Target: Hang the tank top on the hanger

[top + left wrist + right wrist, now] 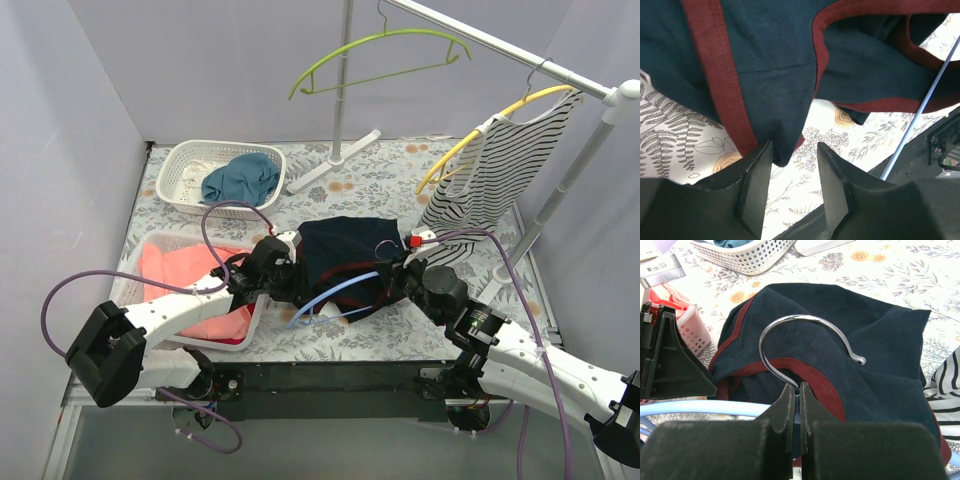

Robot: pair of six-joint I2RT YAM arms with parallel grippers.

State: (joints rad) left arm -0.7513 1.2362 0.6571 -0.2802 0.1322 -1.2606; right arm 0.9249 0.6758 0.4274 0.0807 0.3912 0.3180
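Note:
The navy tank top with dark red trim lies crumpled on the floral cloth at the centre. My right gripper is shut on the neck of the light-blue hanger, just under its metal hook, holding it over the shirt's red-trimmed neck opening. In the top view the right gripper is at the shirt's right edge. My left gripper is open at the shirt's left edge. A fold of the tank top hangs down to its fingertips, against the left finger. The hanger's blue bar crosses on the right.
A white basket with a blue garment stands at the back left. A clear bin holds a coral-pink garment at the left. A lime-green hanger and a yellow hanger with a striped top hang from the rack rail.

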